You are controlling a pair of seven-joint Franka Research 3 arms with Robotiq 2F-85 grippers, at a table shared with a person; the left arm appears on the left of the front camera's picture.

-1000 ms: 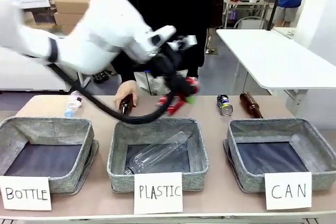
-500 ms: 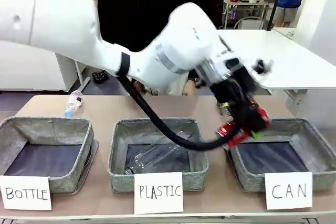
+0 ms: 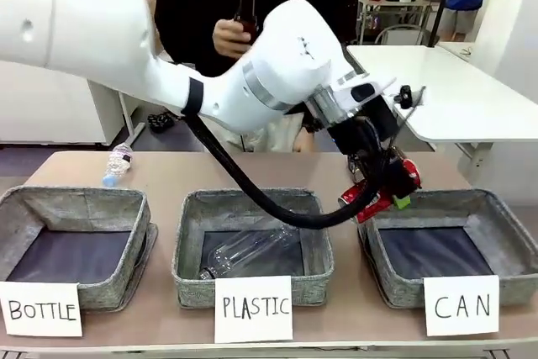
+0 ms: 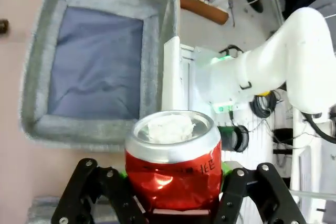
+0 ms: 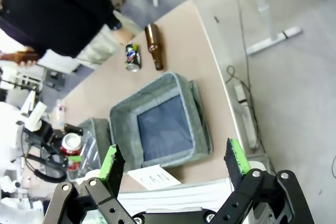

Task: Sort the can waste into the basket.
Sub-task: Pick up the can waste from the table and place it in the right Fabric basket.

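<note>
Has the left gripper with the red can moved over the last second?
Yes. The left gripper, shut on the red can, went from above the PLASTIC basket's far rim rightward to the CAN basket's far-left corner.

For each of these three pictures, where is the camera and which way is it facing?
Front: fixed between the arms, looking across the table at the person; the left arm reaches across, left gripper holding the red can.
Left wrist: looks along its fingers, can clamped, onto the CAN basket.
Right wrist: high up, looking down past its open right gripper at the basket.
Shared: all three show basket and can.
</note>
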